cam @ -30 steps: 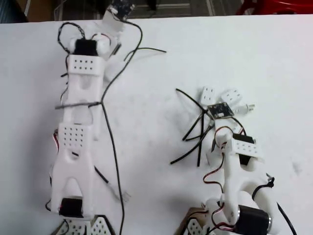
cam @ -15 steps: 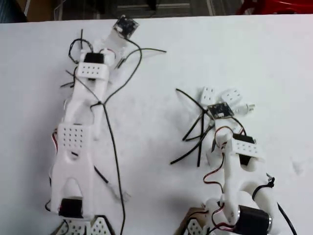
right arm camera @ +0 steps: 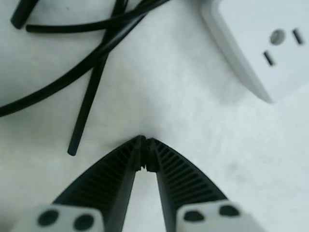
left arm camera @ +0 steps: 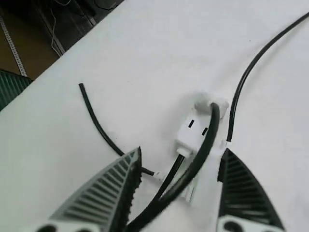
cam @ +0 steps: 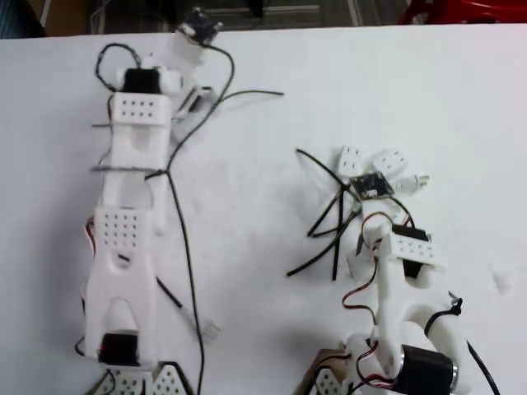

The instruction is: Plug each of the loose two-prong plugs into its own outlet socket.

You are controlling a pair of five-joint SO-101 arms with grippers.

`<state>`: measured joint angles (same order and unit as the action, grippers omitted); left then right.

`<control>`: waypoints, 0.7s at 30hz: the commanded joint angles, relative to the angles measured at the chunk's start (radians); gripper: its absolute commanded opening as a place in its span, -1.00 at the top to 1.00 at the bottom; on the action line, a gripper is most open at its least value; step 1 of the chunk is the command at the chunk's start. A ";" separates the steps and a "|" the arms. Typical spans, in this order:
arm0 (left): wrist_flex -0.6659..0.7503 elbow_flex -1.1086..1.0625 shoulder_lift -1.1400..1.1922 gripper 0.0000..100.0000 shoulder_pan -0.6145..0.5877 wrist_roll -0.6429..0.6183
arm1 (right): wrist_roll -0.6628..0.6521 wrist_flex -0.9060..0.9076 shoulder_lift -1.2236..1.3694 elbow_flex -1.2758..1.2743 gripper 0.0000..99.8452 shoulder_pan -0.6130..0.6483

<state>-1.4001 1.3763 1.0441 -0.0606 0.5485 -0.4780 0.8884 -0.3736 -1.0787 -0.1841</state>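
Socket first: the white outlet socket lies flat on the tabletop (left arm camera: 145, 48), not far from the tabletop's edge. It sits right between the fingers of my left hand (left arm camera: 181, 154), which stand wide apart on either side of it and grip nothing. A thick black cable (left arm camera: 208, 133) comes out from between those fingers and crosses over the socket's body. A thinner black lead (left arm camera: 99, 125) lies just beside it with its free end resting on the tabletop. From the high camera I see the left arm (cam: 128, 206) stretched far out along the left side, toward the far edge. My right hand (right arm camera: 145, 145) has its fingertips pressed together with nothing between them, low over the white surface. An outlet socket (right arm camera: 263, 43) lies near it, face up with its slots showing, but apart from the fingertips. A tangle of loose black cables (right arm camera: 91, 63) lies off to the other side. In the high view, a pair of white socket blocks (cam: 352, 160) sits side by side just beyond the right arm (cam: 395, 280), and the black cables spread from there toward the middle of the tabletop.
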 commanded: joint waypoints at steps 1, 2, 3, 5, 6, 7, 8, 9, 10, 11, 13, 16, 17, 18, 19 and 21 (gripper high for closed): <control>-0.127 0.209 -0.028 0.48 -0.030 0.005 | 0.003 -0.008 -0.022 -0.002 0.95 -0.001; -0.166 0.258 -0.028 0.48 -0.031 0.005 | 0.003 -0.008 -0.022 -0.002 0.95 -0.001; -0.210 0.298 -0.030 0.48 -0.033 0.006 | 0.003 -0.008 -0.022 -0.002 0.95 -0.001; -0.276 0.292 -0.067 0.48 -0.036 0.006 | 0.003 -0.008 -0.022 -0.002 0.95 -0.001; -0.305 0.287 -0.093 0.48 -0.038 0.006 | 0.003 -0.008 -0.022 -0.002 0.95 -0.001; -0.334 0.287 -0.120 0.48 -0.042 0.006 | 0.003 -0.008 -0.022 -0.002 0.95 -0.001; -0.362 0.287 -0.148 0.49 -0.042 0.002 | 0.003 -0.008 -0.022 -0.002 0.95 -0.001; -0.385 0.285 -0.176 0.49 -0.042 -0.002 | 0.003 -0.008 -0.022 -0.002 0.95 -0.001; -0.391 0.279 -0.200 0.49 -0.042 -0.006 | 0.003 -0.008 -0.022 -0.002 0.95 -0.001; -0.391 0.279 -0.223 0.50 -0.044 -0.025 | 0.003 -0.008 -0.022 -0.002 0.95 -0.001; -0.393 0.278 -0.265 0.53 -0.067 -0.089 | 0.003 -0.008 -0.022 -0.002 0.95 -0.001; -0.394 0.196 -0.338 0.53 -0.085 -0.126 | 0.003 -0.008 -0.022 -0.002 0.95 -0.001; -0.394 0.137 -0.378 0.53 -0.087 -0.127 | 0.003 -0.008 -0.022 -0.002 0.95 -0.001; -0.394 0.061 -0.426 0.53 -0.087 -0.129 | 0.003 -0.008 -0.022 -0.002 0.95 -0.001; -0.394 -0.028 -0.481 0.53 -0.084 -0.130 | 0.003 -0.008 -0.022 -0.002 0.95 -0.001; -0.391 -0.229 -0.616 0.53 -0.076 -0.137 | 0.003 -0.008 -0.022 -0.002 0.95 -0.001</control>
<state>-1.7898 1.3886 0.6529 -0.1373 0.4273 -0.4780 0.8884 -0.3736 -1.0787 -0.1841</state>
